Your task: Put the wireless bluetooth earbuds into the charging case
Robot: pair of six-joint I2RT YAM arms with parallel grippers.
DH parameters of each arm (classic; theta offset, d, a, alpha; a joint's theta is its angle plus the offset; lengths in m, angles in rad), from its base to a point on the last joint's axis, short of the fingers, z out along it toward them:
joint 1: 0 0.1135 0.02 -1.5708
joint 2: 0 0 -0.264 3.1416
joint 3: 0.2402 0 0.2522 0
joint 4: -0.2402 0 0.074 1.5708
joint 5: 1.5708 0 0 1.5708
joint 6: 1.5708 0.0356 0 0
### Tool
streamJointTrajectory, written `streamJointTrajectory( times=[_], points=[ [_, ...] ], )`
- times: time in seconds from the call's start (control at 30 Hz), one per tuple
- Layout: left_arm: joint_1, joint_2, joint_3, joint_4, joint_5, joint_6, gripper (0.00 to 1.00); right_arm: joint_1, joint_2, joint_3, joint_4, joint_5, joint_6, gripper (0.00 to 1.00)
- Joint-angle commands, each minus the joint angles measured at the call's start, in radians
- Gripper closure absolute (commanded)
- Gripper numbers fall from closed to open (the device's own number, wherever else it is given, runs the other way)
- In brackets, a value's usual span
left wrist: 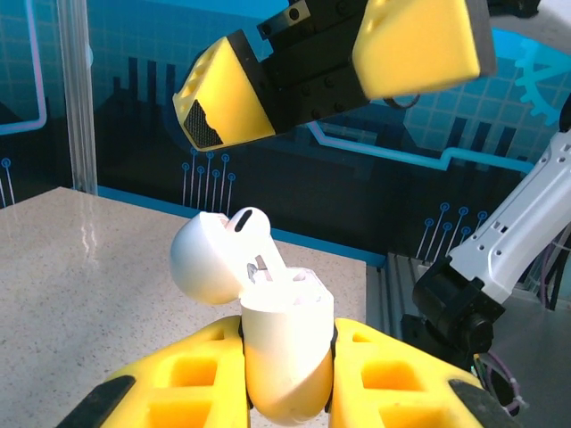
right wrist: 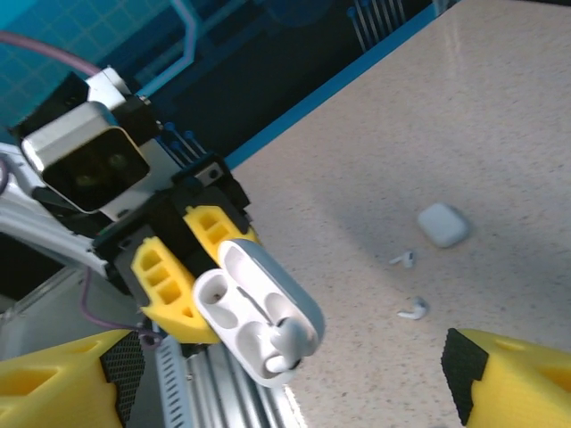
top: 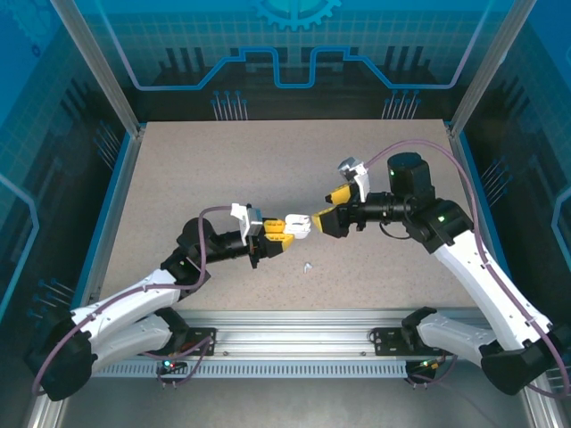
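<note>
One speckled beige tabletop (top: 223, 169) spreads across the middle of the top view, fenced by blue panels. Across it reach the two white and black arms: the left arm (top: 125, 312) rises from the lower left corner and the right arm (top: 482, 276) from the lower right, and their ends nearly meet at the centre of the frame.

The right hand (top: 328, 207) sits just right of centre with its yellow fingers spread wide and nothing between them. In the left wrist view it hangs across the top of the frame, above the case and apart from it.

The left hand (top: 278, 232) is just left of centre, clenched on a white charging case (top: 299, 225). In the left wrist view its yellow fingers press the case's rounded body from both sides at the bottom of the frame. The lid (left wrist: 207, 259) is swung open and tilts up to the left.

In the right wrist view a white earbud (right wrist: 287, 341) is seated in the open case, low in the frame.

Right of centre in that view a second case (right wrist: 443, 224), closed and white, lies on the tabletop. Just below it lie a loose earbud (right wrist: 403, 259) and another loose earbud (right wrist: 413, 310), near each other but apart.
</note>
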Motion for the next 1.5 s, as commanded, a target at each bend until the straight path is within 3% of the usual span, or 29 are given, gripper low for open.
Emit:
streamJointTrajectory(
  times=[0.0,0.3,0.73,1.47],
  points=[
    [-0.010,-0.011,0.011,0.046,-0.003,0.064,0.99,0.011,0.027,0.057,-0.081,-0.080,0.035,0.14],
    [-0.012,0.000,0.028,0.042,0.001,0.062,0.99,0.098,0.083,0.091,-0.132,-0.024,-0.033,0.20],
    [-0.013,0.010,0.030,0.038,-0.011,0.052,0.99,0.119,0.094,0.087,-0.164,-0.023,-0.057,0.34],
    [-0.013,0.012,0.030,0.027,-0.014,0.044,0.99,0.136,0.076,0.073,-0.196,-0.012,-0.103,0.42]
  ],
)
